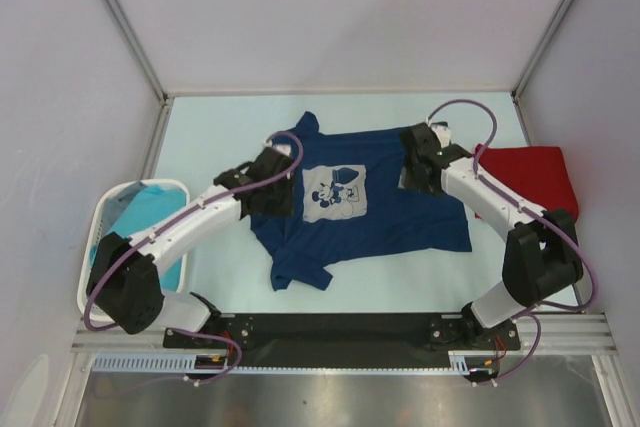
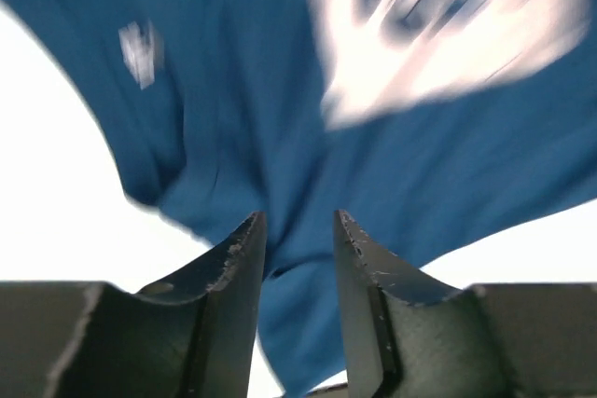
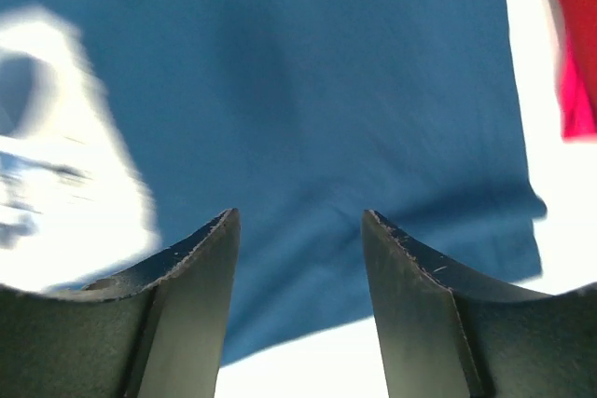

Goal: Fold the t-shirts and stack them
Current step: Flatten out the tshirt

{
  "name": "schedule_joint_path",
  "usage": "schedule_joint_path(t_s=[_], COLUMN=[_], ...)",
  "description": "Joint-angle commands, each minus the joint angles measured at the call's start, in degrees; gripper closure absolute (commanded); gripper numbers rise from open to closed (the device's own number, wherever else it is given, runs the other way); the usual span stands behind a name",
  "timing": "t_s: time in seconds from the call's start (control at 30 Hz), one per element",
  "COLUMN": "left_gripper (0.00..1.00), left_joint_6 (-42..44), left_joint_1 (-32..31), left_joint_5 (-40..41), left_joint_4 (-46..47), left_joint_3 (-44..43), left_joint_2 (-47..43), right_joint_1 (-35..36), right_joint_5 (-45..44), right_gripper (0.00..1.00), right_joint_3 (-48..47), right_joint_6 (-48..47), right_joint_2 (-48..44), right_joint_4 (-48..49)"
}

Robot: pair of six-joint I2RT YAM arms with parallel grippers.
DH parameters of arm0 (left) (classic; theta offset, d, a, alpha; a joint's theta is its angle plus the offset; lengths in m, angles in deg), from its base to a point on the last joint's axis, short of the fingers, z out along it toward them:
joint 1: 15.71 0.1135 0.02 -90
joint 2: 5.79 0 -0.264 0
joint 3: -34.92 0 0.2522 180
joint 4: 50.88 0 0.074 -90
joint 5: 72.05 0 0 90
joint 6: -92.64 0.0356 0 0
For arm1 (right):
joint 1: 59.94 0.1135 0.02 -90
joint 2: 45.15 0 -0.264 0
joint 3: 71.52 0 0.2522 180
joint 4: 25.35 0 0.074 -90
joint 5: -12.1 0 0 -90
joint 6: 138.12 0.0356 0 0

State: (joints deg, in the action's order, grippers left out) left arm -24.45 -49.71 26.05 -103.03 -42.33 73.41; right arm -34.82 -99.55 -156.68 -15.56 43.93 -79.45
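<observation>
Navy t-shirt [image 1: 370, 217] lies spread on table [image 1: 220, 127]. Its grey chest print [image 1: 334, 193] is a cartoon figure (any lettering too small to read). Top view only: turquoise t-shirt [image 1: 140, 207] in white basket [image 1: 95, 237]. The red t-shirt [image 1: 525, 177] lies just right of navy, also seen at R wrist cam's edge. Wrist cams, blurred: L gripper [image 2: 297, 221] and R gripper [image 3: 298, 216] both released, jaws apart over navy cloth.

Soft matt cloth is being shown by the navy t-shirt [image 1: 400, 219] and the red t-shirt [image 1: 527, 171], white perforated plastic by the basket [image 1: 150, 184], and a dark, matt, scuffed finish by the fingers [image 2: 233, 277] of the left pincer [image 2: 297, 226].
</observation>
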Motion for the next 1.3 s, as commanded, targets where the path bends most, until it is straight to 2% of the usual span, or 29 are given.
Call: schedule_joint_path(t_s=[0.0, 0.23, 0.6, 0.87, 1.03, 1.27], left_gripper=[0.61, 0.66, 0.64, 0.63, 0.63, 0.64], left_joint_6=[-3.41, -3.58, -3.49, -2.53, -1.47, -2.17], left_joint_1=[-2.47, -3.44, -3.44, 3.41, 4.82, 5.43], left_joint_5=[2.54, 1.83, 2.54, 3.85, 4.73, 4.12], left_joint_4=[1.39, 1.74, 3.76, 3.59, 2.71, 1.83], left_joint_3=[8.28, 10.13, 8.82, 7.42, 4.34, 1.78], left_joint_2=[-3.35, -0.28, 9.56, 10.01, 6.94, 14.39], right_joint_1=[0.71, 3.0, 3.97, 2.21, 1.33, 0.72], right_joint_5=[-1.73, -2.25, -2.34, -1.82, -1.38, -0.5], right_gripper=[0.4, 0.43, 0.42, 0.42, 0.42, 0.42], right_joint_3=[7.3, 10.66, 12.25, 11.63, 12.07, 11.63], right_joint_6=[2.16, 3.21, 2.95, 1.37, 0.58, 0.4], right_joint_2=[-4.35, -3.47, 1.09, 1.54, 1.89, 2.33], right_joint_4=[-0.27, -0.88, 2.1, 2.89, 3.51, 4.13])
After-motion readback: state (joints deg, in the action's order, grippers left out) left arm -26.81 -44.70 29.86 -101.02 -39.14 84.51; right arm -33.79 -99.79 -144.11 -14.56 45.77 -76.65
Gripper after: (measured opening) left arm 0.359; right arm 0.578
